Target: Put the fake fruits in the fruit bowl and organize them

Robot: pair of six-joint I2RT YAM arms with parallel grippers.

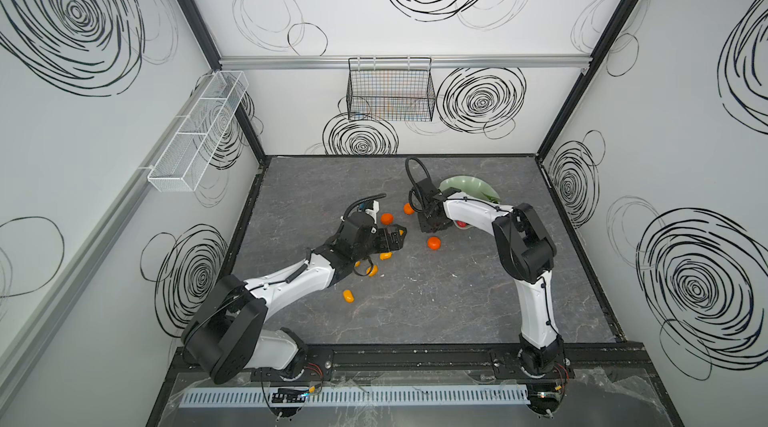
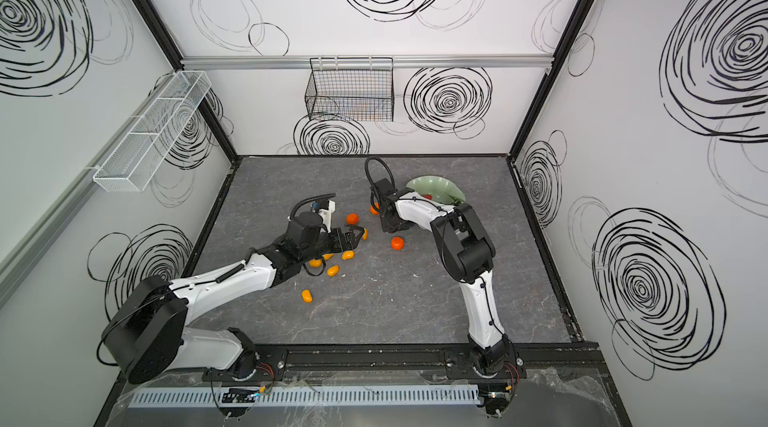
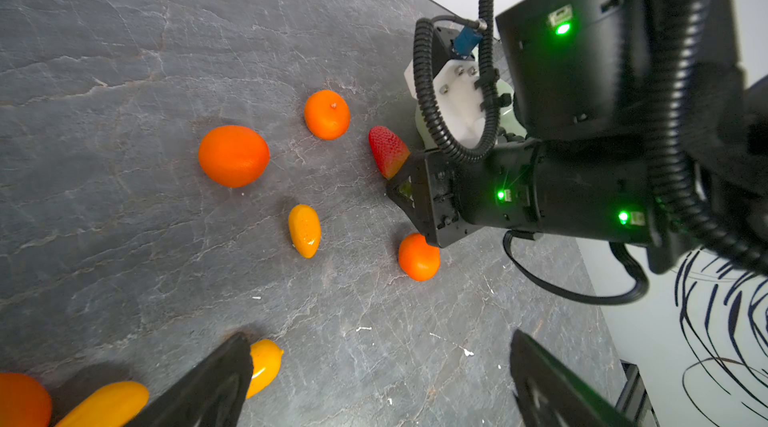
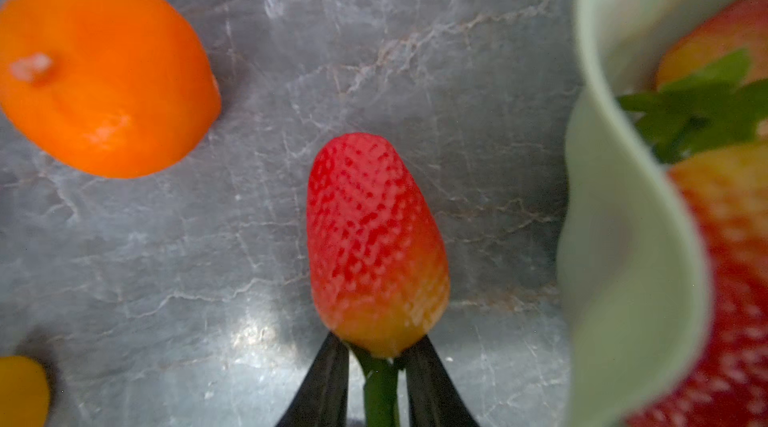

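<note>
Three tangerines (image 1: pixel 434 243) are loose on the grey marbled table (image 1: pixel 415 321), bunched around the middle of the frame in both top views. A handful of kumquats (image 1: pixel 348 296) are scattered lower left of them, some half under the left arm (image 1: pixel 291 279).

So the left gripper (image 3: pixel 382 339) is spread wide with nothing between its jaws. In the left wrist view one kumquat (image 3: pixel 266 362) peeks out from behind one finger (image 3: pixel 216 383).

The right gripper (image 4: pixel 378 362) is the tricky bit. In the right wrist view its two black fingers (image 4: pixel 324 387) sit either side of the green stem (image 4: pixel 380 396) of a strawberry (image 4: pixel 374 229), tips up against the fruit's yellowish end. One looks like it's touching the stem and the other has a sliver of table showing in between, so honestly I can't tell if it's properly pinched.

That strawberry is over the table, just beside the wavy rim of the fruit bowl (image 4: pixel 623 238), not in it. In a top view the bowl (image 2: pixel 432 185) sits right of centre, toward the upper part of the tabletop, partly covered by the right arm (image 2: pixel 415 209). It already has more strawberries (image 4: pixel 731 246) and green leaves (image 4: pixel 698 113) in it.
</note>
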